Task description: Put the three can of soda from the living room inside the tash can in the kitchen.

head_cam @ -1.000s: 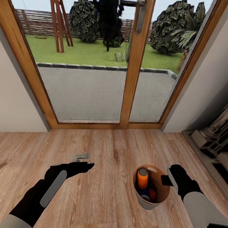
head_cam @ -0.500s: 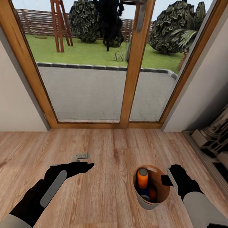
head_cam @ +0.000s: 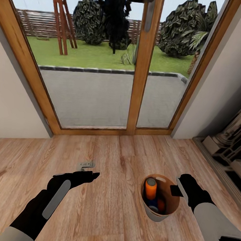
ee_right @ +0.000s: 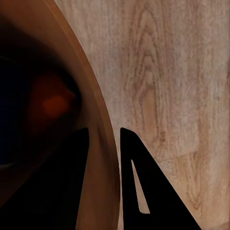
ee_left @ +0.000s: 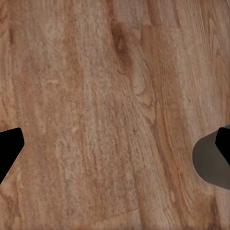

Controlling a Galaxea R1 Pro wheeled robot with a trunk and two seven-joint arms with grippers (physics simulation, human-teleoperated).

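Bin (head_cam: pixel 159 208) hangs over the plank floor (head_cam: pixel 109 207), its rim pinched between your right pincer's (head_cam: pixel 175 190) fingers, closed on the wall. Inside you see an upright orange can (head_cam: pixel 150 189), a dark blue can (head_cam: pixel 151 203) and a second orange can (head_cam: pixel 161 205) low down. Your left pincer (head_cam: pixel 94 174) is spread wide, empty, above bare floor. Glazed wooden doors (head_cam: pixel 140 63) stand ahead.
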